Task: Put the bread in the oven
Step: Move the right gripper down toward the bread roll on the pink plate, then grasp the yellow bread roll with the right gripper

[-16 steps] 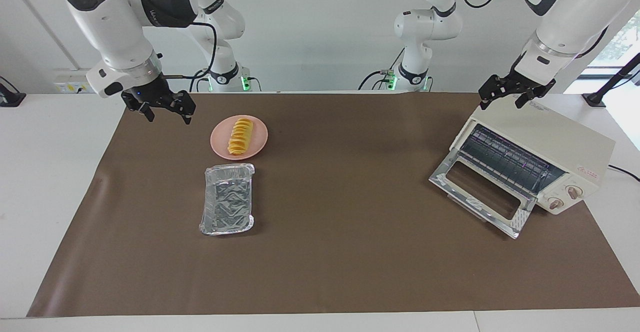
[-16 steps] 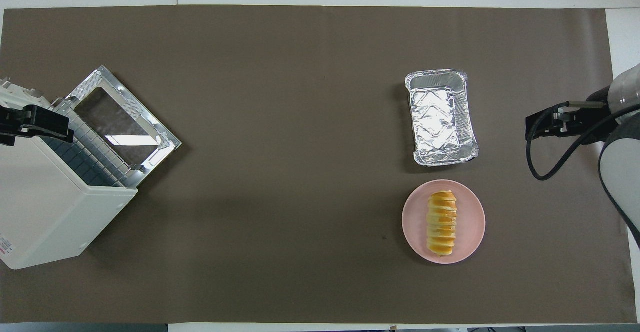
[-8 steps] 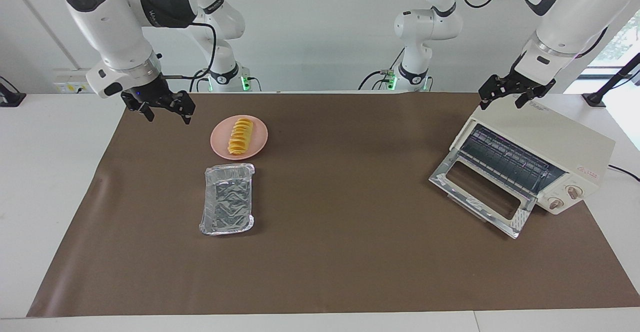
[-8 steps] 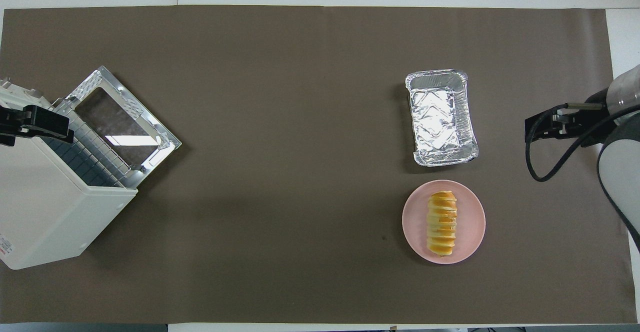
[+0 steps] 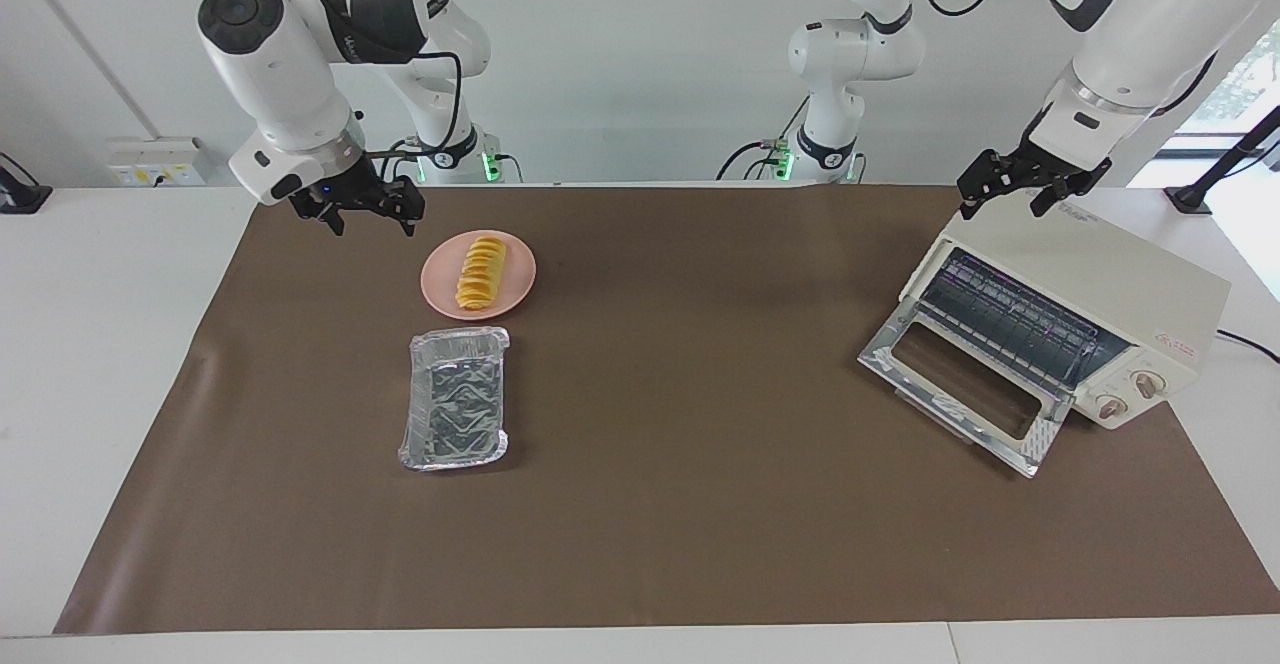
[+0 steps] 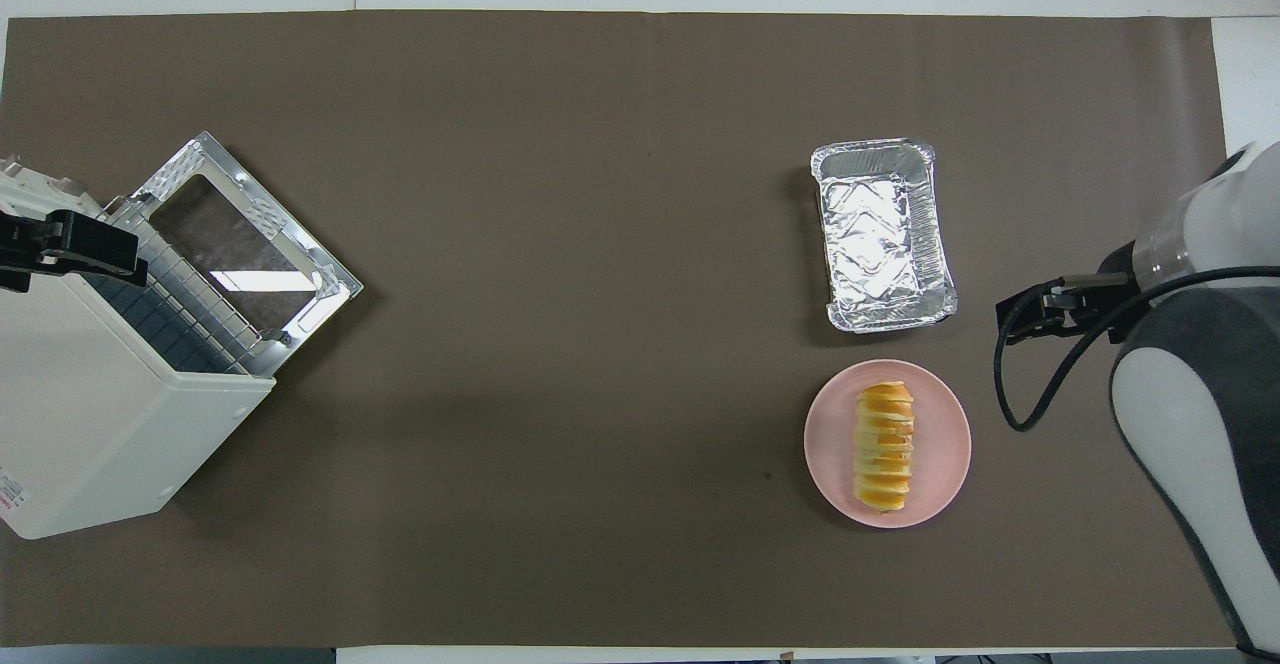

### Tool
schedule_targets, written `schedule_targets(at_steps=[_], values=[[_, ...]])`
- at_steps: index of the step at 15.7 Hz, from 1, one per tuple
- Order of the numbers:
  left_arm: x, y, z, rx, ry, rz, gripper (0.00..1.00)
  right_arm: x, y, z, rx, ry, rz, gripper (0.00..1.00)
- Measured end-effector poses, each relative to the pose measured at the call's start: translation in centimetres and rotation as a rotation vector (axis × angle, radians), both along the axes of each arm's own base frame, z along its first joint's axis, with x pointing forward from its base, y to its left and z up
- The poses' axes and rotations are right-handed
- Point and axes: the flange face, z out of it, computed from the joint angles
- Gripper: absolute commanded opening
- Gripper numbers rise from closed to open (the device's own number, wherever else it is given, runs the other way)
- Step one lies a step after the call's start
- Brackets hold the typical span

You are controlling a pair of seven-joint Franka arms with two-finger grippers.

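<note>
Right gripper [image 5: 366,219] has slid closer to the bread [image 5: 480,270] on its plate [image 5: 515,294], jaws spread and empty, lining up a grab, while the left gripper [image 5: 1030,194] waits open over the oven [image 5: 1100,294].

Overhead view crops the oven [image 6: 100,424] at its edge.

The bread [image 6: 883,447] lies on a pink plate [image 6: 945,464]; the oven [image 6: 110,414] door is open.

Wide stretch of bare brown mat [image 5: 700,504] between the foil tray [image 5: 455,399] and the oven [image 5: 1065,329]. The oven's door [image 5: 965,389] lies dropped open, mouth unblocked. Foil tray sits just beside the pink plate [image 5: 515,289].
</note>
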Motion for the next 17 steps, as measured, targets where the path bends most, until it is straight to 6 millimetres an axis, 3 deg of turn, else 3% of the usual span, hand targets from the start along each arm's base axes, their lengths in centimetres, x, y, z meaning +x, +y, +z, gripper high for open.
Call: schedule_targets(at_steps=[7,13,17], values=[[0.0,0.0,0.0,0.000,0.000,0.000,1.00,-5.7,6.7,-9.2,-0.015,-0.038,-0.043,1.00],[0.0,0.0,0.0,0.000,0.000,0.000,1.00,-8.6,6.3,-17.3,0.041,-0.087,-0.166,0.99],[0.0,0.0,0.0,0.000,0.000,0.000,1.00,-9.3,6.1,-19.0,0.062,-0.082,-0.195,0.96]])
